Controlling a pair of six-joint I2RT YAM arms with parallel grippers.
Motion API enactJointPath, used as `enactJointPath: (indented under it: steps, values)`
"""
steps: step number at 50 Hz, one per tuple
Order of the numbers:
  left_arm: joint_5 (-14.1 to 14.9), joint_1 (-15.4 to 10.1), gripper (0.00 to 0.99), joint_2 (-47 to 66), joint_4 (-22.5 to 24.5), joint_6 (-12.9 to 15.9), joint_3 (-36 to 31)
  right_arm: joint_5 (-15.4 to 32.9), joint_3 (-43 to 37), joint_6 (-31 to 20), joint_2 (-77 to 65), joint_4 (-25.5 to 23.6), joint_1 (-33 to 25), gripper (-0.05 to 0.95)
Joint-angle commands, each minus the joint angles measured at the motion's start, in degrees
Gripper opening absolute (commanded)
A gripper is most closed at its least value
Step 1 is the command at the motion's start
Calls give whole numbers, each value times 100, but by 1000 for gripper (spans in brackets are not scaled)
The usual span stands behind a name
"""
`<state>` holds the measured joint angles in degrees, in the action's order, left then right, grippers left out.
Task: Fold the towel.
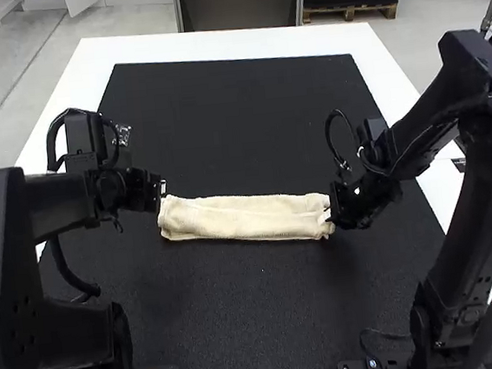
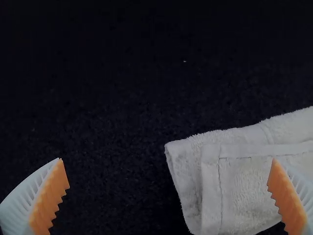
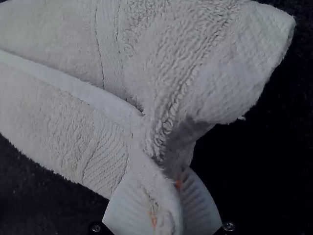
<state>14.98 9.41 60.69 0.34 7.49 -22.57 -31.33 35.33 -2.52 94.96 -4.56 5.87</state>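
Observation:
A cream towel (image 1: 245, 218) lies folded into a long narrow strip across the mat, its layers overlapping lengthwise. My left gripper (image 1: 163, 189) is at the strip's left end; in the left wrist view the left gripper (image 2: 168, 196) stands wide open, one finger over the folded end of the towel (image 2: 239, 191) and the other over bare mat. At the strip's right end is my right gripper (image 1: 329, 215). In the right wrist view the right gripper (image 3: 166, 196) is shut on a pinched, bunched part of the towel's end (image 3: 205, 73).
A black mat (image 1: 240, 124) covers most of the white table (image 1: 215, 43). A small shiny object (image 1: 122, 134) is on the left arm, near the mat's left side.

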Motion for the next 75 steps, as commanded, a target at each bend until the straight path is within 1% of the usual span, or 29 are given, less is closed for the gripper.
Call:
enactJointPath:
  steps: [1, 6, 9, 15, 21, 25, 28, 32, 37, 41, 47, 54, 58, 64, 75]
  values:
    - [57, 17, 954, -30, 80, -133, -2, -207, 176, 15, -56, -98, 28, -20]
    - [57, 35, 952, 5, 98, -142, -2, -242, 360, 24, -179, -274, 46, -21]
    - [40, 35, 952, 5, 133, -256, 7, -251, 448, 94, -250, -309, 55, -21]
    - [5, 43, 952, 5, 212, -300, 24, -374, 571, 182, -294, -441, 55, -21]
    - [-118, 43, 954, 13, 274, -353, 24, -488, 686, 138, -294, -617, 55, -20]
    - [-277, 43, 954, 5, 362, -353, 24, -549, 782, 112, -311, -766, 99, -21]
    - [-321, 43, 954, 5, 388, -379, 24, -637, 844, 77, -329, -871, 195, -20]
    - [-452, 43, 954, 13, 423, -441, 24, -655, 914, 94, -355, -933, 380, -20]
    - [-593, 52, 956, 13, 476, -459, 24, -672, 1011, 138, -364, -959, 652, -21]
    - [-619, 105, 956, 13, 485, -459, 33, -681, 1072, 200, -364, -959, 837, -20]
    - [-619, 263, 956, 13, 493, -459, 33, -681, 1151, 314, -338, -933, 1145, -20]
    - [-611, 474, 956, 13, 511, -450, 33, -672, 1195, 542, -250, -573, 1487, -20]
    - [-593, 553, 956, 13, 511, -450, 24, -664, 1318, 542, -153, -555, 1663, -20]
    - [-593, 606, 954, 13, 520, -450, 33, -655, 1512, 542, 23, -555, 1909, -20]
    - [-593, 606, 954, 13, 581, -450, 42, -646, 1978, 542, 436, -555, 2322, -20]
